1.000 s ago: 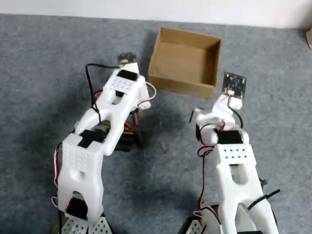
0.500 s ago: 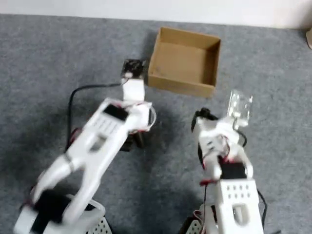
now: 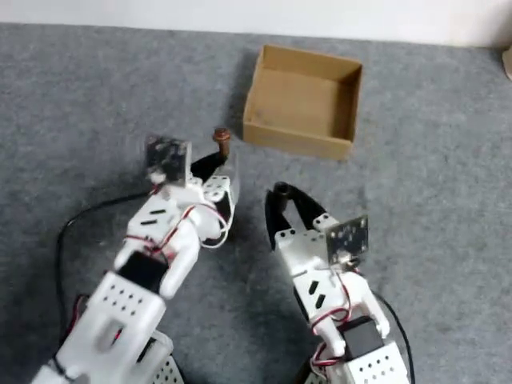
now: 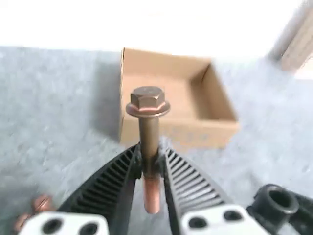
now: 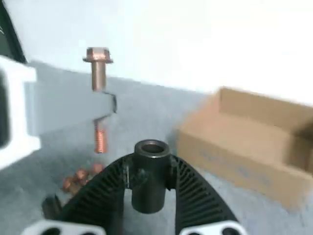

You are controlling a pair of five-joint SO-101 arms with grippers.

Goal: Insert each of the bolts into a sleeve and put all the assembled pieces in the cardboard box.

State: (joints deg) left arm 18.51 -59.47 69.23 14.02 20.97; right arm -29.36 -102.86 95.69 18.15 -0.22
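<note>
My left gripper [image 3: 220,162] is shut on a copper bolt [image 3: 222,138], held head-up by its shank just short of the cardboard box [image 3: 298,142]. In the left wrist view the bolt [image 4: 148,128] stands upright between the fingers [image 4: 119,172], with the box [image 4: 182,133] behind it. My right gripper [image 3: 284,200] is shut on a black sleeve [image 3: 280,190], a little to the right of the bolt. The right wrist view shows the sleeve [image 5: 150,172] bore-up between the jaws, with the bolt [image 5: 98,68] beyond it and the box [image 5: 234,161] to one side.
Loose copper bolts [image 5: 80,177] lie on the grey carpet below the grippers, with a black sleeve [image 5: 49,205] beside them. More bolts [image 4: 38,204] show in the left wrist view. The box's inside looks bare.
Both arms have risen and turned their wrists up. The bolt and the sleeve, hidden under the arms before, now show side by side.
</note>
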